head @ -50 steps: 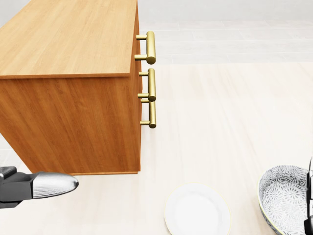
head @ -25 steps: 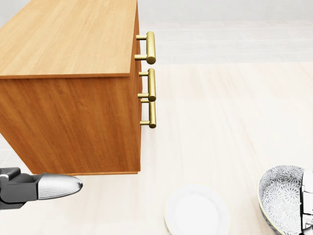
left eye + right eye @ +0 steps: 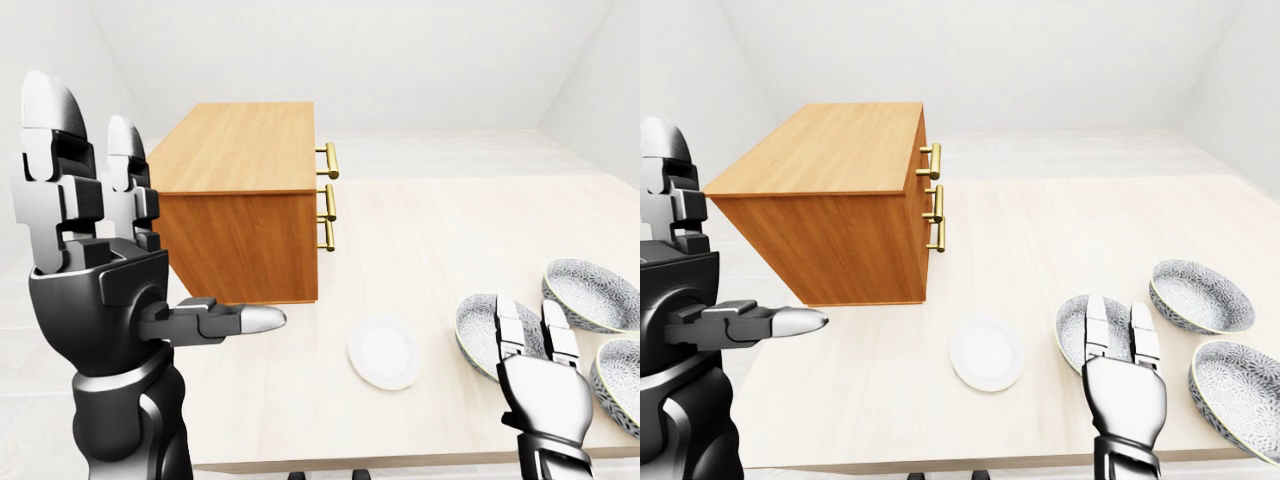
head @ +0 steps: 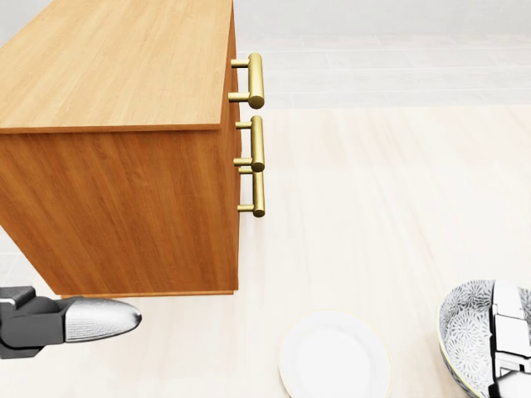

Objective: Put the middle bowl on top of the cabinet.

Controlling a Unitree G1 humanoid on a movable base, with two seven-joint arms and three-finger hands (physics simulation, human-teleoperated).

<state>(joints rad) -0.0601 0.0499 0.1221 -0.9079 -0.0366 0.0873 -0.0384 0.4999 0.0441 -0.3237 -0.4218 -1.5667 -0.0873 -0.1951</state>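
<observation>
Three grey patterned bowls sit at the right of the light table [image 3: 1060, 240]: a left one [image 3: 1072, 330], an upper right one [image 3: 1200, 295] and a lower right one [image 3: 1240, 385]. My right hand [image 3: 1118, 320] is open, fingers straight, over the left bowl's right half, and hides part of it. Whether it touches the bowl I cannot tell. The wooden cabinet [image 3: 830, 150] stands at the table's left, its flat top bare, brass handles [image 3: 935, 160] facing right. My left hand [image 3: 110, 240] is raised and open beside the cabinet, thumb pointing right, holding nothing.
A white plate [image 3: 986, 354] lies flat between the cabinet and the left bowl. The table's near edge runs along the bottom of the eye views. White floor and walls surround the table.
My right hand has slid left, further into the head view and over the left bowl. The left thumb has crept slightly right. Cabinet, plate and bowls have stayed put.
</observation>
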